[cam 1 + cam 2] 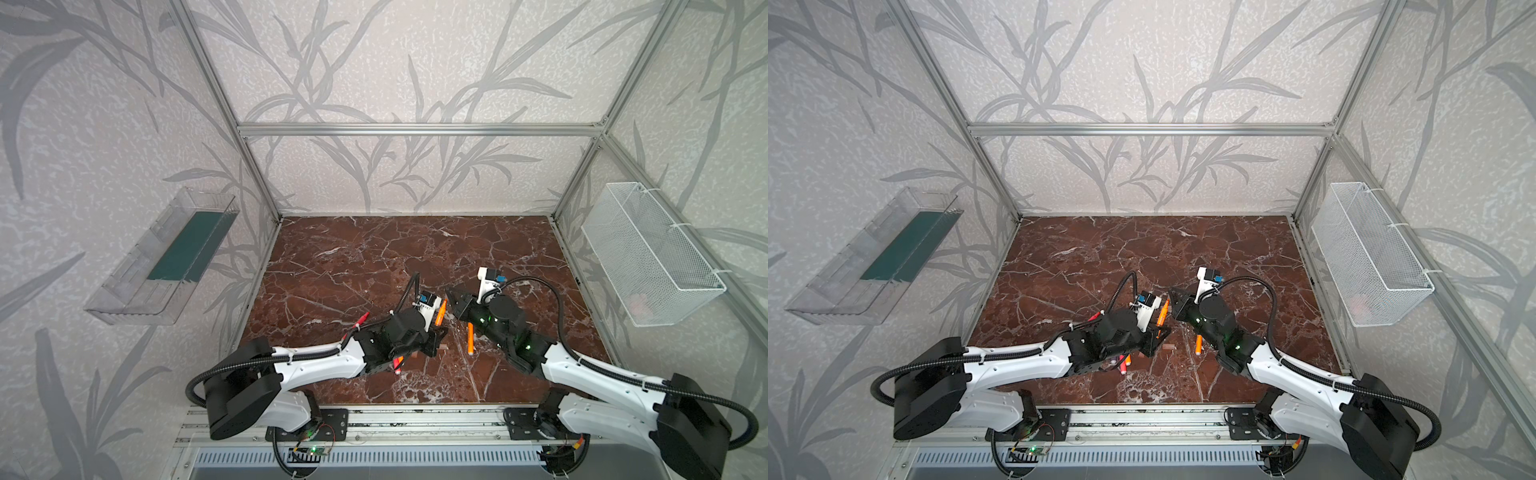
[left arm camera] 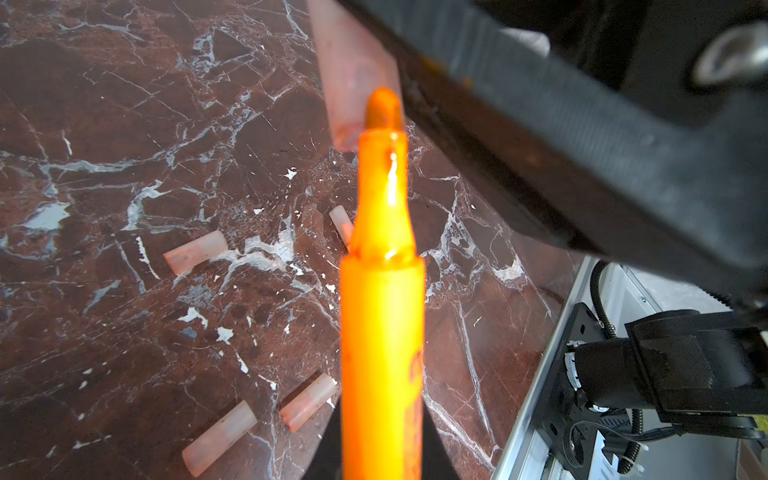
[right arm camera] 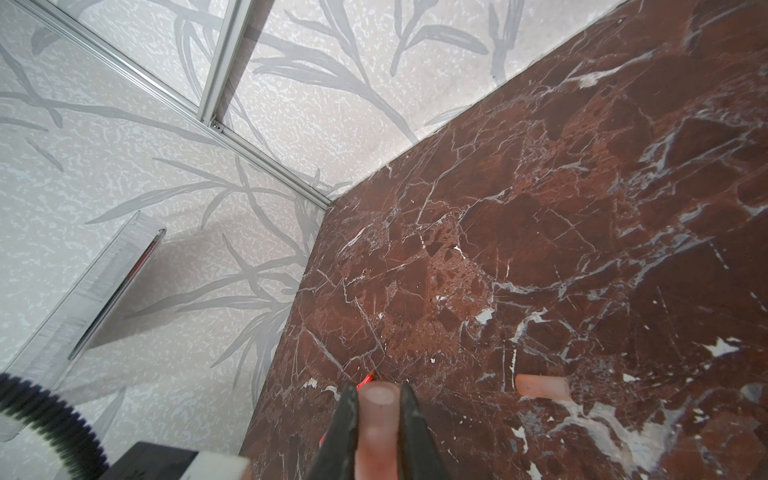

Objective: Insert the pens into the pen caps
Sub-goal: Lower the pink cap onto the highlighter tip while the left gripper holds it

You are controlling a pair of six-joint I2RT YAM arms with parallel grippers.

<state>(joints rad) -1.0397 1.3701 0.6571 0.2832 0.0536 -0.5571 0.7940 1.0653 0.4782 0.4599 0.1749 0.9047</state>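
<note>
The left gripper (image 2: pixel 382 461) is clamping a slim orange marker pen (image 2: pixel 382 332), whose pointed tip is close to the open rim of a short pale translucent pen cap (image 2: pixel 353 83). The right gripper (image 3: pixel 378 395) is pinching that cap between narrow jaws. They are close together above the middle of the red-brown marble tabletop (image 1: pixel 353 266), well apart from its edges. Loose caps (image 2: pixel 195 251) are lying below, and bare marble is stretching to the leaf-patterned back wall (image 1: pixel 415 174).
</note>
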